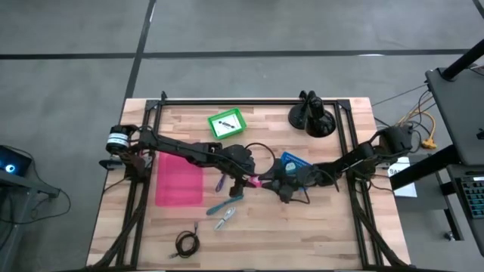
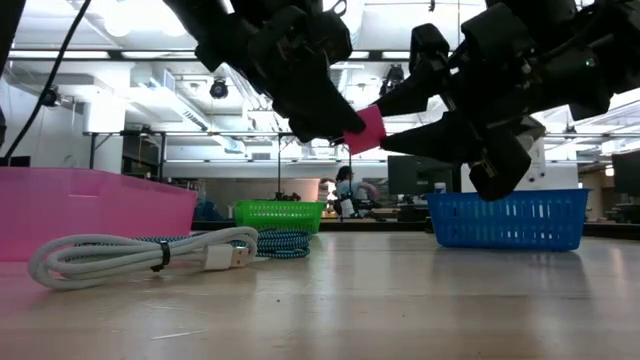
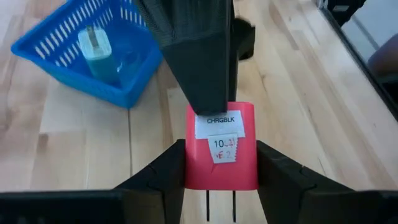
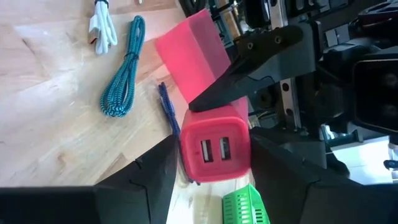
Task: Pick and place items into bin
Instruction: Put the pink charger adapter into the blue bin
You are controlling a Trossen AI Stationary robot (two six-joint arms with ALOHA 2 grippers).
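Part of the pink-red charger block (image 3: 221,155) is covered by a dark finger of the other arm. Its two metal prongs run off the picture's edge in the left wrist view. A white label on it reads "CHRGBLK"; the handwriting on the tag below that is hard to make out.

The block is held off the wooden table (image 1: 318,227), at its middle. The left gripper (image 1: 246,180) is clamped on it, one finger pressed to each side. The right gripper (image 1: 278,185) meets it from the opposite side, with its fingers still partly open around the block's flanks. The face with two USB ports looks toward that wrist.

Just beside the left gripper lies a purple cable (image 1: 220,181), and past it is the pink bin (image 1: 179,181). Just behind the right gripper stands a blue basket (image 1: 291,162) holding a pale green block (image 3: 96,46). Near the left gripper, on the table's front side, are a teal braided cable and a bundled white cable. A black coiled cable (image 1: 187,242) lies farther off. Farther back stands a green basket (image 1: 227,123).

Grey floor surrounds the table. The low view shows a bright workshop behind it, with a blurred person (image 2: 350,190) far back.
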